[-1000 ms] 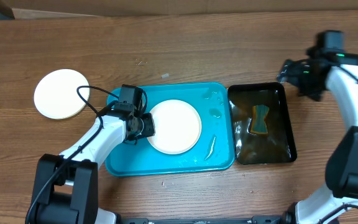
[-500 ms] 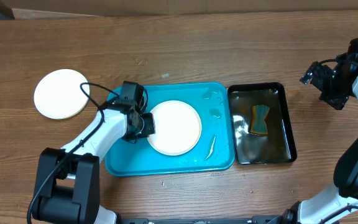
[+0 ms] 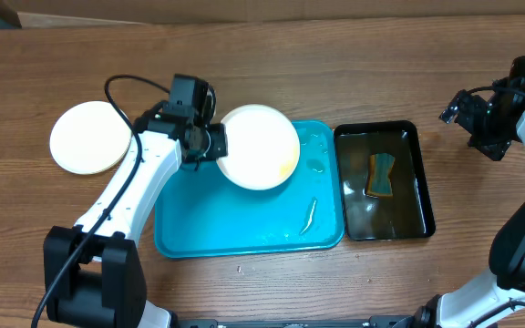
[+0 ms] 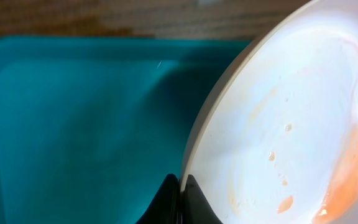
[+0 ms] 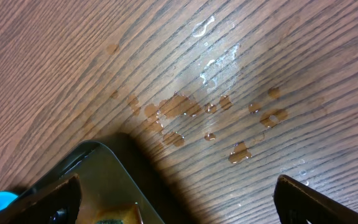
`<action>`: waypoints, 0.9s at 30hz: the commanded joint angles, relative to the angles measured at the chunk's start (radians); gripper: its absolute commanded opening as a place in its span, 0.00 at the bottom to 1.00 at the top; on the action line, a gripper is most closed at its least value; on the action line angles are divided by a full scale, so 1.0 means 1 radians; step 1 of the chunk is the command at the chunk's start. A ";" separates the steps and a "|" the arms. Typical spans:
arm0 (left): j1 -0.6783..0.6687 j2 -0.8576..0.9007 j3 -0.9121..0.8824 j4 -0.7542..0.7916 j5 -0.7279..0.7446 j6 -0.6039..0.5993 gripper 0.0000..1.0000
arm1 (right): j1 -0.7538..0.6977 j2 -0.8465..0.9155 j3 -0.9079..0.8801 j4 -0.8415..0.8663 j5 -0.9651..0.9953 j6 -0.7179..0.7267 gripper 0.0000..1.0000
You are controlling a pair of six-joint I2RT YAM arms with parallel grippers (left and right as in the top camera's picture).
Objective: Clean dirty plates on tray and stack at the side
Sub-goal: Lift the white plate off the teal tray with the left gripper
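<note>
orange-smeared white plate (image 3: 261,146), turquoise tray (image 3: 215,217), black tub (image 3: 358,219)

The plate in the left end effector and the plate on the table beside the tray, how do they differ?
The held plate is clamped at its rim by the left end effector, up off the tray; the other plate lies flat on the table, untouched. The held plate carries orange smears; the other plate looks clean from overhead. Both are round, shallow and pale.

smeared plate (image 3: 259,146) aloft, over turquoise tray (image 3: 210,217)
</note>
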 commanded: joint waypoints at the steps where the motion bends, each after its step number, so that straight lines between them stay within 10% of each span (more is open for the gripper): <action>1: -0.030 -0.016 0.076 0.002 0.026 0.020 0.04 | -0.002 -0.008 0.008 0.004 -0.006 0.003 1.00; 16: -0.501 -0.016 0.156 0.122 -0.465 0.027 0.04 | -0.002 -0.008 0.008 0.004 -0.006 0.003 1.00; 27: -0.889 -0.015 0.156 0.314 -1.043 0.312 0.04 | -0.002 -0.008 0.008 0.004 -0.006 0.003 1.00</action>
